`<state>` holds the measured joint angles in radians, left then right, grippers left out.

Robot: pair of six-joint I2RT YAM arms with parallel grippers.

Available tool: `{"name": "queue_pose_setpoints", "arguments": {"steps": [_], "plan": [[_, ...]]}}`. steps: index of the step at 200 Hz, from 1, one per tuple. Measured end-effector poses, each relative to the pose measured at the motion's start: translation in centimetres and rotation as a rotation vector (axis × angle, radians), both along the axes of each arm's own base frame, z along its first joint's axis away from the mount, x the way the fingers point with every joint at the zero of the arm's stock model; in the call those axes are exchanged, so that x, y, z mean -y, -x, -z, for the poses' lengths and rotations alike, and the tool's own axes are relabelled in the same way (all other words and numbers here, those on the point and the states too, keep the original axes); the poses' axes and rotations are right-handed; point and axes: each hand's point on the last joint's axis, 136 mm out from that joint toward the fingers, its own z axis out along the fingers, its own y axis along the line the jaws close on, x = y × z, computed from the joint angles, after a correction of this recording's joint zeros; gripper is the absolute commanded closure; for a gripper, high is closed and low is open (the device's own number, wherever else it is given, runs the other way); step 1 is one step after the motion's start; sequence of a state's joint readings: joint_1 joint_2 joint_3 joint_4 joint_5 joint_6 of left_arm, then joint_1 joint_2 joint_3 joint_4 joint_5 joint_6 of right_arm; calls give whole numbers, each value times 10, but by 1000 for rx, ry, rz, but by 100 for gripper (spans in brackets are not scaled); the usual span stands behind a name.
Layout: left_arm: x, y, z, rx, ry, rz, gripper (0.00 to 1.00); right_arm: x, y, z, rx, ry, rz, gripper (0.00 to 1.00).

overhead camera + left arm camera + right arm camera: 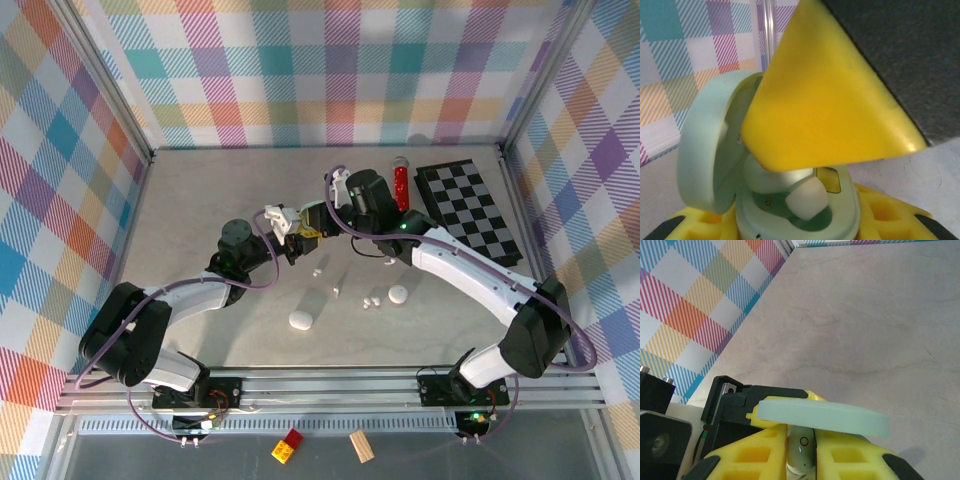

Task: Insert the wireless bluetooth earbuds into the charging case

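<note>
My left gripper [297, 243] [800, 231] is shut on the base of a pale green charging case [845, 212] whose lid [705, 150] stands open to the left. A pale green earbud [802, 450] is pinched between my right gripper's [313, 232] [802, 440] yellow fingers [830, 100], right over the case. The earbud's white tip [807, 197] dips into the case's well. In the right wrist view the lid's edge [825, 415] crosses in front of the fingers. Loose white earbuds [370, 300] [318, 270] lie on the table.
Two white cases [301, 320] [398, 294] rest on the table in front of the arms. A red tube [401, 183] and a black checkerboard [468, 210] lie at the back right. Plaid walls enclose the table on three sides.
</note>
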<state>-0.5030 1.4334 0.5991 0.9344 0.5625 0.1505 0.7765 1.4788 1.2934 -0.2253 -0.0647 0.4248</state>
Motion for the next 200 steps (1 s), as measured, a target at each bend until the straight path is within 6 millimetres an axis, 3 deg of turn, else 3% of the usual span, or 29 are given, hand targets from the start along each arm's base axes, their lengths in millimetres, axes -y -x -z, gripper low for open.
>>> {"name": "queue_pose_setpoints", "arguments": {"steps": [39,69,122,160,200], "plan": [[-1,-1,0,-3,2,-7,73,-1,1,1,1,-1,-3,80],[-1,-4,-1,-7,3,-19,73,-1,1,5,0,1,0,68],[-2,-5,2,-21,-4,-29,73,3,4,7,11,-8,0,59],[-4,-8,2,-20,-3,-47,73,25,18,-1,59,-25,33,51],[-18,-13,-5,-19,14,-85,73,65,25,-9,110,-79,138,50]]}}
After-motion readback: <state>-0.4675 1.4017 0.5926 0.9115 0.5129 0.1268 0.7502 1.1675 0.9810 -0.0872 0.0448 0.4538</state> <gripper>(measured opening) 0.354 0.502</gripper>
